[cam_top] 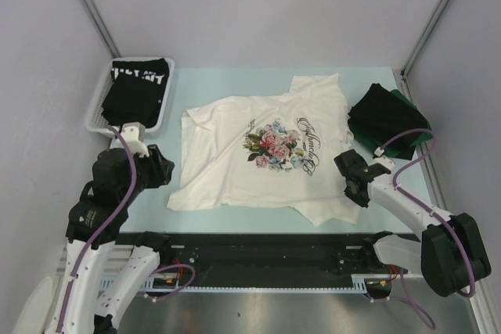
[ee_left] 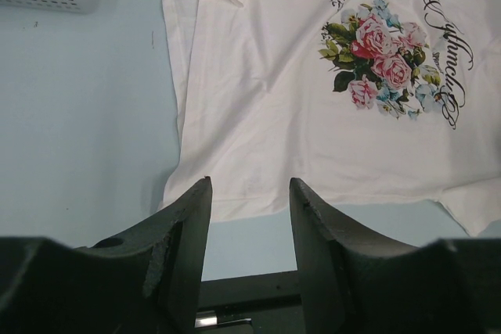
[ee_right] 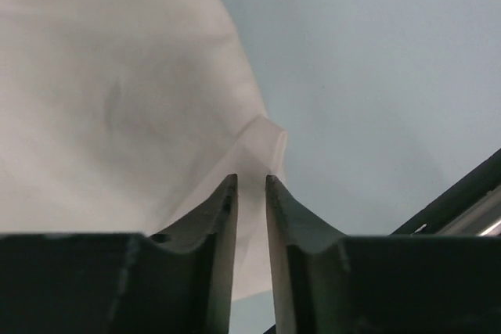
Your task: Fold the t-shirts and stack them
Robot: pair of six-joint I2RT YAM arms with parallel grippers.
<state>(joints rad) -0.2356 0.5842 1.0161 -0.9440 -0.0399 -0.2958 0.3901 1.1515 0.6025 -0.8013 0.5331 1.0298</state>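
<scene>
A pale blue-green desk (cam_top: 203,87) sits in a bay of plain grey walls with metal posts in the far corners. A black rail runs along its near edge.

There are two arms and one white plastic mesh basket (cam_top: 98,111) at the far left. In the basket lies one black t-shirt with white lettering (cam_top: 137,87), folded. One white t-shirt with a pink-blue floral print and black cursive script (cam_top: 266,154) lies spread, print up, mid-desk. At the far right is a pile with a plain black t-shirt (cam_top: 383,119) on a dark green t-shirt (cam_top: 413,107). How many pieces are in that pile cannot be counted.

The left gripper (cam_top: 166,168) hangs just beside the white shirt's left hem. In the left wrist view its fingers (ee_left: 192,224) stand well apart with nothing between them.

The right gripper (cam_top: 352,174) is at the shirt's right edge. In its own view the fingers (ee_right: 223,217) are nearly together, with a folded cloth edge showing in the slit. Whether they pinch it I cannot tell.
</scene>
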